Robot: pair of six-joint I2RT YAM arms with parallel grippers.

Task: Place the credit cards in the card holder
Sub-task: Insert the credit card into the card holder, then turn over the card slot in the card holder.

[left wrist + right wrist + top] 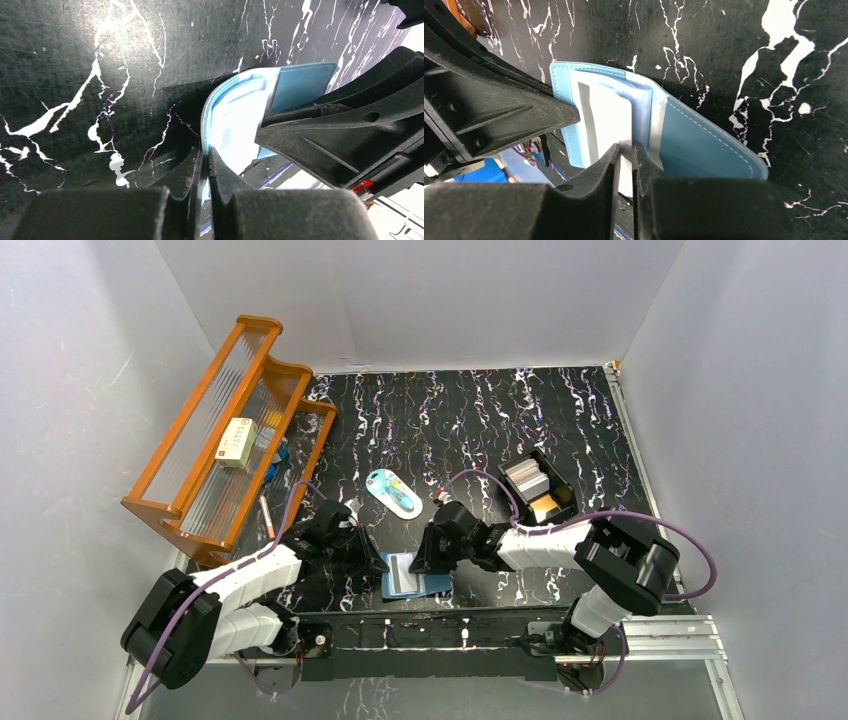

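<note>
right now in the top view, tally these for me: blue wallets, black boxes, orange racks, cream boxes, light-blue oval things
blue card holder: 1
black box: 1
orange rack: 1
cream box: 1
light-blue oval item: 1
total: 5

The holder (415, 576) lies open at the near edge of the desk (600, 440), light blue inside with clear pockets. Its left flap curls upward, pinched in the left gripper's (205, 152) jaws. One white card (608, 120) with a grey stripe lies against the pockets, nipped in the right gripper's (625, 148) jaws. The other cards (530, 481), pale grey and orange-tan, stand well apart in a black box (561, 480).
</note>
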